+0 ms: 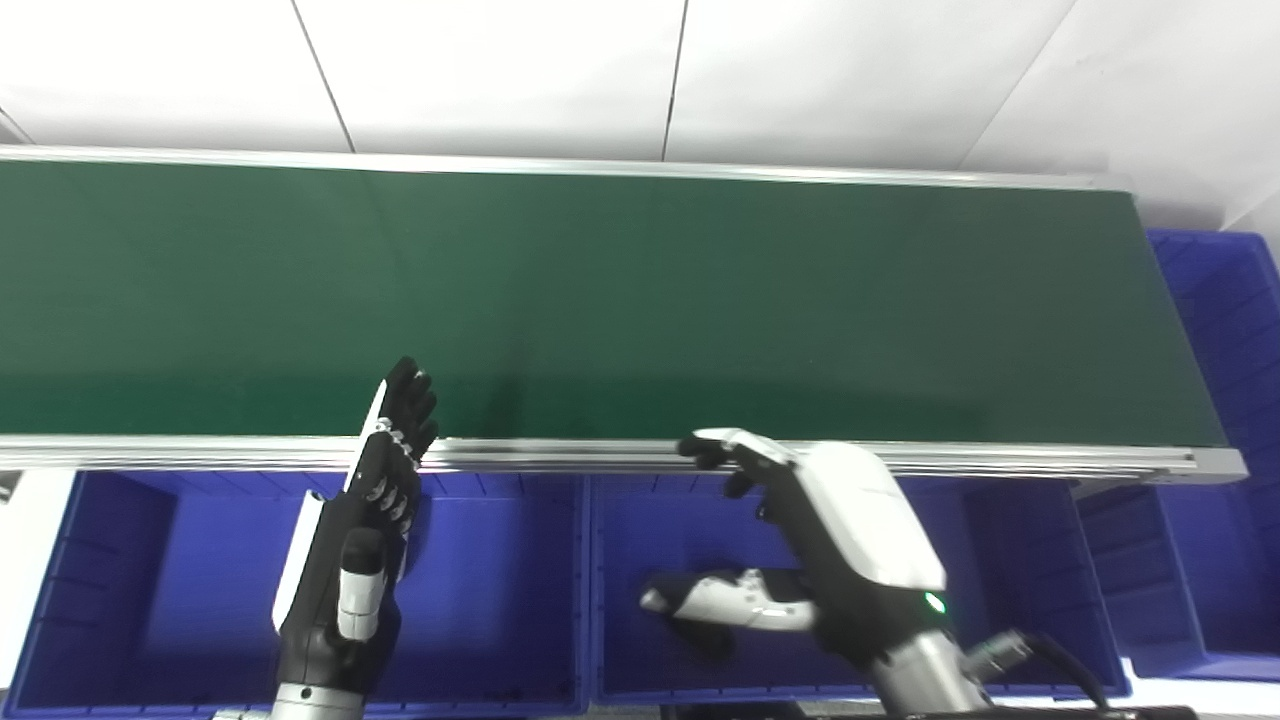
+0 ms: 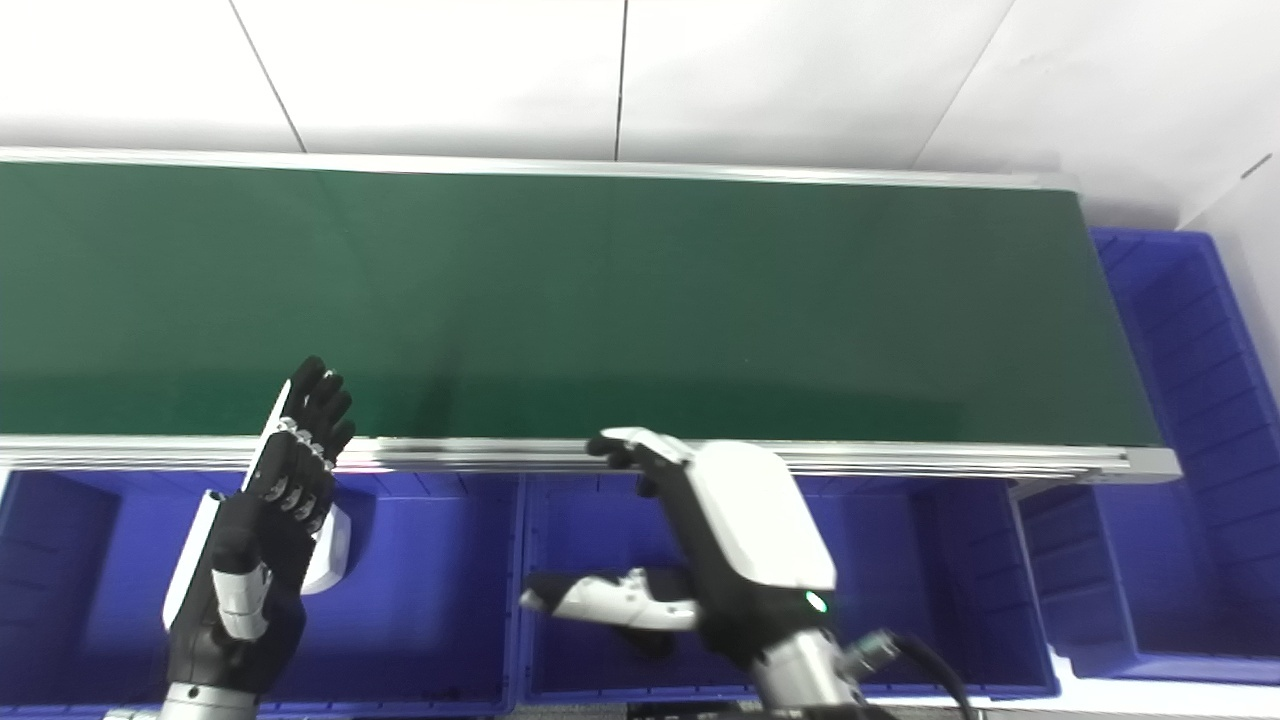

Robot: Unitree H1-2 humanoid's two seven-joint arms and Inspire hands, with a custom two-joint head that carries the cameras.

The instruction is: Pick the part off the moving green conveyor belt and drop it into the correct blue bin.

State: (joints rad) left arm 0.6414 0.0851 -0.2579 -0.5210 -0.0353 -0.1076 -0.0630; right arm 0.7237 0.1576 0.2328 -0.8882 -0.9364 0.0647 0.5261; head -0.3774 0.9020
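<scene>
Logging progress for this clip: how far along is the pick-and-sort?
One pick and drop shows as done: a white part lies in the left blue bin. The conveyor belt carries no visible part. The left hand and right hand are open and empty above the blue bins. Neither picking nor dropping remains for that part.

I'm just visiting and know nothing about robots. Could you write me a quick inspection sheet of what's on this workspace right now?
Surface: green conveyor belt with silver rails, bare; no part on it.
Job's things: blue bins in a row below the belt's near rail, another bin at the belt's right end; a white part seen inside the left bin.
Clutter: nothing seen.
Hands: left hand open, fingers straight, edge-on over the near rail; right hand open, holding nothing, above the middle bin.
Cables: black cable at the right wrist.
Surroundings: white panelled wall behind the belt.
</scene>
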